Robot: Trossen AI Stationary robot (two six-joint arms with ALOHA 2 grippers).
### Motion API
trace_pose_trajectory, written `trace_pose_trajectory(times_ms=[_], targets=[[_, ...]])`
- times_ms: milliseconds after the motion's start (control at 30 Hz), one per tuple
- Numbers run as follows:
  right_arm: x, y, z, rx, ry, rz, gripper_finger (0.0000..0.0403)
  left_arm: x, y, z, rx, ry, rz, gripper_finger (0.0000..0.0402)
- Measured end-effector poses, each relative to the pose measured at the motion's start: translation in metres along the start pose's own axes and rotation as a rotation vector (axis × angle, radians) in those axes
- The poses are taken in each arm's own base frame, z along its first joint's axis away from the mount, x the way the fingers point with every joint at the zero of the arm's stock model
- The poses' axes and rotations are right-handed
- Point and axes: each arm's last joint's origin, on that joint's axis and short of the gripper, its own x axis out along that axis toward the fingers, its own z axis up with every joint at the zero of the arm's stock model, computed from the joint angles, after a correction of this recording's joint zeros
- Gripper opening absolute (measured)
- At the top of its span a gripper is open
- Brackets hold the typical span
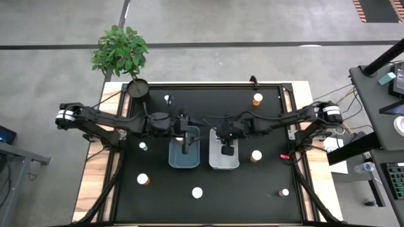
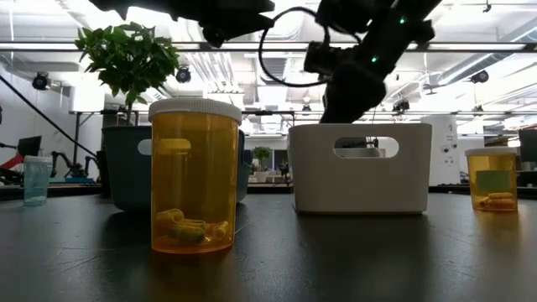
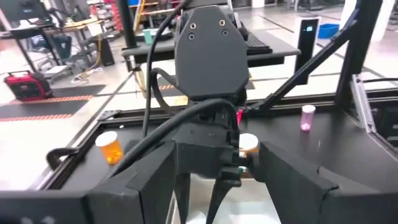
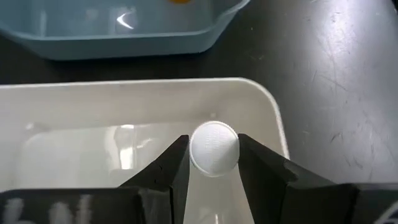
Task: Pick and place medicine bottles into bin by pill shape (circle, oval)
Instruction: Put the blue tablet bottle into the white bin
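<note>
white-capped bottle [image 4: 214, 148] is sitting pinched between the right gripper's [image 4: 213, 163] fingers, hanging inside the white bin [image 4: 74, 99] at mid-table. beside it, the left gripper [image 1: 185, 146] is hovering over the blue bin [image 1: 172, 157] with its fingers spread and holding nothing. other bottles [image 1: 143, 179] are standing scattered on the black table [image 1: 240, 189] around the bins.

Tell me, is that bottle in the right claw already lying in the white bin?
Not yet. The right gripper is shut on the white-capped bottle, held upright over the white bin.
</note>
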Motion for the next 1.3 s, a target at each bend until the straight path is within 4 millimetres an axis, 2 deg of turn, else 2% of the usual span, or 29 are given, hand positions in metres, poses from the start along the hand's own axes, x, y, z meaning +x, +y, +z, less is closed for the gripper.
trace_pose_trajectory(times_ms=[167, 633, 867, 1100, 1300], targets=[[0.008, -0.005, 0.000, 0.002, -0.003, -0.011, 0.0116, -0.004, 0.001, 0.000, 0.000, -0.006, 0.008, 0.0211], [0.025, -0.003, -0.006, 0.006, 0.043, -0.010, 0.0117, -0.009, 0.002, -0.004, -0.001, -0.023, 0.045, 0.0211], [0.026, -0.003, -0.006, 0.019, 0.043, -0.010, 0.0152, -0.009, 0.002, -0.004, -0.001, -0.022, 0.046, 0.0211], [0.017, -0.004, -0.002, 0.022, 0.023, -0.010, 0.0196, -0.009, 0.002, -0.004, -0.006, -0.022, 0.045, 0.0211], [-0.001, -0.004, 0.004, 0.016, 0.029, -0.006, 0.0197, -0.009, 0.002, -0.005, -0.012, -0.015, 0.045, 0.0211]])
